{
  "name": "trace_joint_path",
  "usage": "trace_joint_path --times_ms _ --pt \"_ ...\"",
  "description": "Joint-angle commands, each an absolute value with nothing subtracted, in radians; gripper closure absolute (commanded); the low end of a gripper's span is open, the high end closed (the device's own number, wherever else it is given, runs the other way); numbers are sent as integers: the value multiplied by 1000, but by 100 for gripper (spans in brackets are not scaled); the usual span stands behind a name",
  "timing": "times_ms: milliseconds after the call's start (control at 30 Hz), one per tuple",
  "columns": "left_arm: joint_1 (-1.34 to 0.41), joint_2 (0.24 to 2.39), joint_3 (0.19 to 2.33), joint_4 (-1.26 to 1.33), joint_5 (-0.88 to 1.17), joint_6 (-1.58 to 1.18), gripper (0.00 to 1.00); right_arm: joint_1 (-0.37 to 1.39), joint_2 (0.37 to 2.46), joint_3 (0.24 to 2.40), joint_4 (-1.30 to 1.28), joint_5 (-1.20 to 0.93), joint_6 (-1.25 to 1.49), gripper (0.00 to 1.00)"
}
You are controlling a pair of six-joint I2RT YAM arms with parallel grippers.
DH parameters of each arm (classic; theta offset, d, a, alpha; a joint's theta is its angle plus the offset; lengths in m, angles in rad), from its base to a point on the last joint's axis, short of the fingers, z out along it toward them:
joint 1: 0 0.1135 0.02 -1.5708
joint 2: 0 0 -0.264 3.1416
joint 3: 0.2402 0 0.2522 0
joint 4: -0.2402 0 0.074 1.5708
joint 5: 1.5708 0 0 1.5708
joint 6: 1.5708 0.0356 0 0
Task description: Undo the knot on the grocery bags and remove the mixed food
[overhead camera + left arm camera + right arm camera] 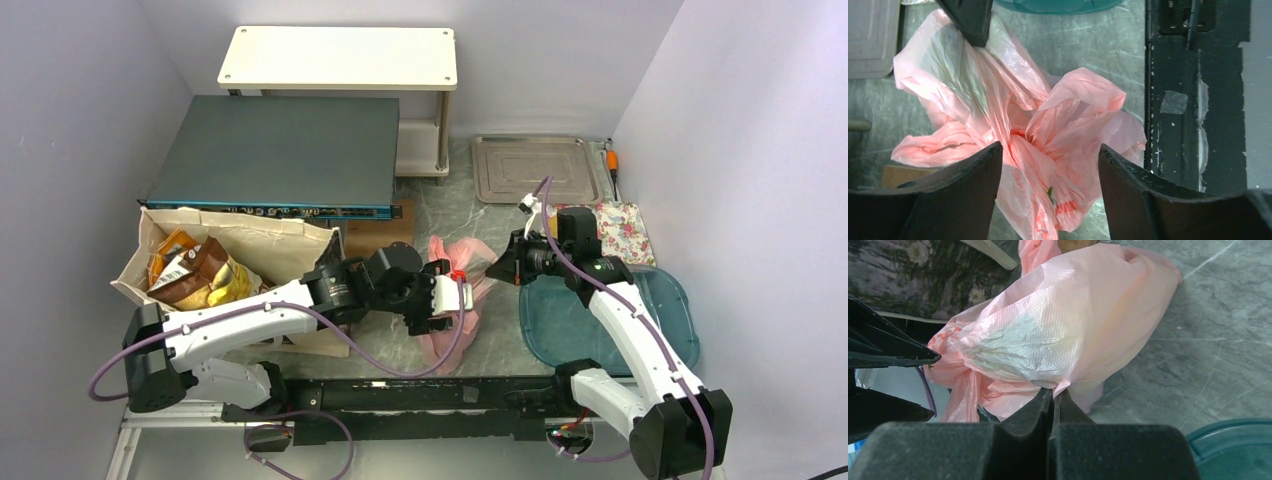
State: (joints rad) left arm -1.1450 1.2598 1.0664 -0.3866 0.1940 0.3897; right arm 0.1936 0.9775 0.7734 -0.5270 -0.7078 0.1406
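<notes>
A thin translucent pink plastic carrier bag [470,252] lies crumpled on the grey marbled table [440,205], in its near half, between the two arms. Its handle ends gather into the knot [1015,136], a tight pinch of film from which loose pink lobes fan outward. Whether it has loosened at all cannot be told. Something pale shows through the film in the right wrist view, too veiled to name. Seen from overhead, the bag's long axis runs from the near edge toward the back wall.

The left gripper [1049,150] hangs directly over the knot, its black fingers [963,190] standing well apart and holding nothing. The knot sits in the gap, closer to one finger than the other. The right gripper [1052,397] reaches in from the bag's right side with its fingers pressed together. A fold of an upper lobe appears pinched at their tips and drawn taut toward them.

The left arm looks the nearer to the knot, so the next pull likely depends on it closing on a handle end while the right arm holds the bag back.

Further out, a beige canvas tote [300,240] holding orange and brown-red chip bags [195,272] stands at the left, a teal plastic lid [665,325] lies at the right, and a shallow metal tray [530,168] sits behind
</notes>
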Motion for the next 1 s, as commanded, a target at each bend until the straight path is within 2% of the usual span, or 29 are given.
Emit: trace_joint_path --times_ms 0,67,100,200,233,633,833,867,933,967 --pt "-1151 1292 1094 -410 82 324 30 196 950 770 -464 -711 170 100" --pt "-1149 1322 1106 -448 6 329 40 197 946 773 -477 -705 158 100" --pt "-1147 1328 1104 -458 -12 334 49 196 945 774 -485 -702 150 100" --pt "-1143 1300 1080 -474 -18 363 90 195 946 790 -527 -674 134 100" --pt "-1143 1286 1071 -484 -10 378 98 194 948 797 -542 -658 128 100" --pt "-1054 963 891 -505 156 654 100 109 985 884 -626 -569 44 100" --pt "-1055 967 881 -390 209 721 100 109 1034 964 -730 -748 -122 100" --pt "-1055 985 895 -381 210 723 100 112 1041 993 -764 -808 -161 90" --pt "-1055 1015 924 -375 226 721 100 123 1048 1051 -812 -878 -205 48" --pt "-1055 1021 929 -365 241 726 100 134 1047 1071 -827 -892 -225 32"
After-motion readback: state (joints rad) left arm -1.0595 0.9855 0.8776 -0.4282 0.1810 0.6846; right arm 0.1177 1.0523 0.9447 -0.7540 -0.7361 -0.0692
